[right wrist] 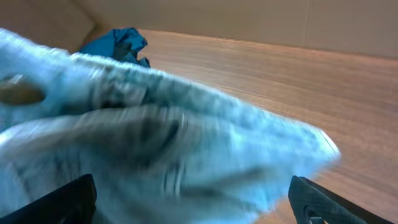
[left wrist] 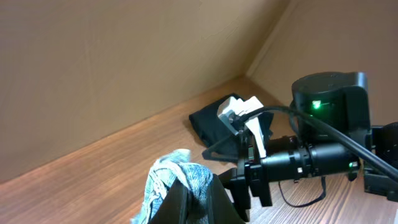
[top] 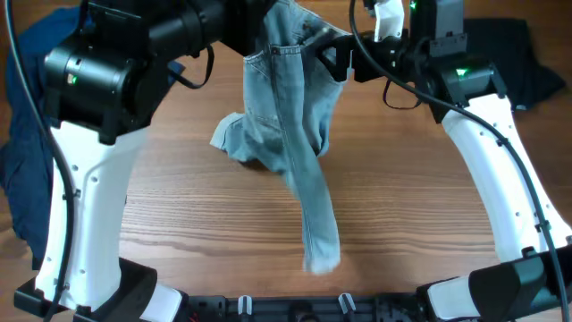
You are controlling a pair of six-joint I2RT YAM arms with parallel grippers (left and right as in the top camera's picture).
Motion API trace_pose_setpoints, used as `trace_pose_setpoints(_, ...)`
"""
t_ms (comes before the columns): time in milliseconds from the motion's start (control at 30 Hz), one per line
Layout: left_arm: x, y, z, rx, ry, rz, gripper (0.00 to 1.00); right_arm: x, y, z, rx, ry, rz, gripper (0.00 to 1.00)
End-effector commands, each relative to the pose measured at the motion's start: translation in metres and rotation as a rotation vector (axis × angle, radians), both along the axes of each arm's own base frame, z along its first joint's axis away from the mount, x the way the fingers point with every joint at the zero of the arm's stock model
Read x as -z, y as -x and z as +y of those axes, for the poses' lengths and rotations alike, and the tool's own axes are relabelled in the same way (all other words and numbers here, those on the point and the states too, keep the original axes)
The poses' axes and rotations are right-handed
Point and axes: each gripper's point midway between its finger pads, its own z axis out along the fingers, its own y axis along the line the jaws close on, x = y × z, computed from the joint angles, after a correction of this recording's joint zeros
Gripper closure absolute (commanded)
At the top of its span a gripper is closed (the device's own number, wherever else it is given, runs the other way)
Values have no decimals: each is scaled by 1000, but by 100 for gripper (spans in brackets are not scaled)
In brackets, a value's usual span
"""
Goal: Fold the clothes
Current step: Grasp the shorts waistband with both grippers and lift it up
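- Shorts (top: 290, 125): waistband is lifted at the far middle of the table (top: 420, 206). The long axis runs from there toward the near edge. One leg hangs in the air above the wood and the other is bunched up on the left.
- Left claw (left wrist: 194, 202): fingers pinched together on a wad of denim at the waistband, so it carries the weight.
- Right claw (top: 332, 55): just beside the waistband's right end. In the wrist view its fingers (right wrist: 68, 199) stand wide apart with blurred denim across the gap. It looks open, not clamped.
- Key relation: the cloth lies straight ahead of the right claw, between its fingers, and the two claws face each other close across the waistband. My guess is the right one needs to close on its corner before any spreading.
- Navy garment (top: 22, 152): heaped at the left edge, well apart.
- Black garment (top: 527, 58): far right corner, behind the right arm and clear of the shorts.
- Nothing sits in the lay-down area. The bunched leg could fold under.
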Motion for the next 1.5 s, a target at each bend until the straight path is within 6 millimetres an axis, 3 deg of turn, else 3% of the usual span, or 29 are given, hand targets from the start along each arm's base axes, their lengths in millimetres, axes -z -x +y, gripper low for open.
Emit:
trace_pose_setpoints(0,-15,8,5,-1,-13,-62,96,1,-7,-16,-31,41,-50,0)
trace_pose_setpoints(167,-23,27,10,3,-11,-67,96,21,-30,-30,-185,-83,-69,0)
trace_pose_setpoints(300,-37,49,18,3,-1,-92,96,32,-43,-21,-438,-329,-152,0)
trace_pose_setpoints(400,-43,60,22,9,8,-100,96,58,-55,-18,-569,-483,-162,0)
trace_pose_setpoints(467,-38,63,22,9,1,-80,96,62,-49,-14,-718,-585,-180,0)
trace_pose_setpoints(533,-36,63,22,11,-3,-70,96,68,-48,-2,-787,-595,-191,0)
trace_pose_setpoints(700,-35,63,21,13,-4,-66,96,58,-33,40,-892,-578,-237,0)
trace_pose_setpoints(767,-35,63,21,12,-4,-65,96,53,-27,55,-924,-578,-238,11)
trace_pose_setpoints(800,-34,64,21,12,-6,-63,96,49,-28,56,-915,-580,-227,30)
trace_pose_setpoints(833,-33,64,22,12,-7,-59,96,40,-33,54,-869,-589,-200,88)
trace_pose_setpoints(867,-32,64,22,12,-10,-53,96,31,-36,49,-839,-600,-181,96)
trace_pose_setpoints(933,-25,62,26,-18,-31,-32,96,-11,-20,32,-833,-588,-253,96)
trace_pose_setpoints(1033,-15,52,44,-130,-90,-14,96,-57,11,8,-853,-495,-309,96)
trace_pose_setpoints(1133,-14,49,49,-157,-102,-18,96,-85,22,-4,-849,-456,-403,96)
trace_pose_setpoints(1233,-14,49,48,-157,-101,-18,96,-87,16,-13,-817,-470,-370,96)
trace_pose_setpoints(1267,-15,49,48,-157,-100,-20,96,-85,10,-14,-805,-489,-343,96)
trace_pose_setpoints(1367,-16,49,48,-157,-97,-27,96,-78,-48,-32,-531,-707,-124,96)
trace_pose_setpoints(1433,-16,48,48,-158,-97,-27,96,-53,-86,-56,-279,-811,61,96)
trace_pose_setpoints(1467,-16,48,48,-158,-97,-28,96,-41,-96,-68,-208,-812,90,96)
